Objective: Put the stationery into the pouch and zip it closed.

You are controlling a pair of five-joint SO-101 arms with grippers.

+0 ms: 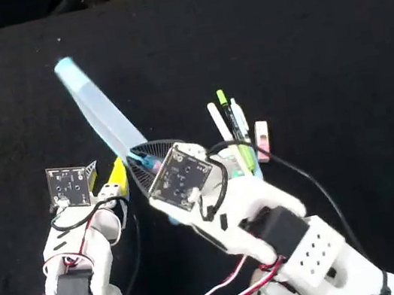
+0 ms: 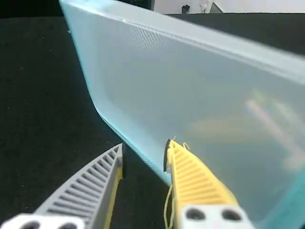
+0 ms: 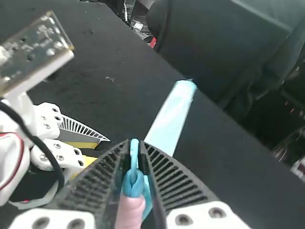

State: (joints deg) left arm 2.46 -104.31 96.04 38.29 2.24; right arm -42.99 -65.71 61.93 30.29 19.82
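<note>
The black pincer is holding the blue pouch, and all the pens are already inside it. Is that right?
Not quite. The black pincer does hold the blue pouch, but the pens are not inside it: they lie on the table beside that arm, as the high view shows.

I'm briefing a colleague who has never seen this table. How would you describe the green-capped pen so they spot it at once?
On the black table, look beside the right arm, on the side away from the pale blue pouch. The green-capped pen lies there between a white pen and a pale blue pen; it alone has a bright green tip and dark barrel.
</note>
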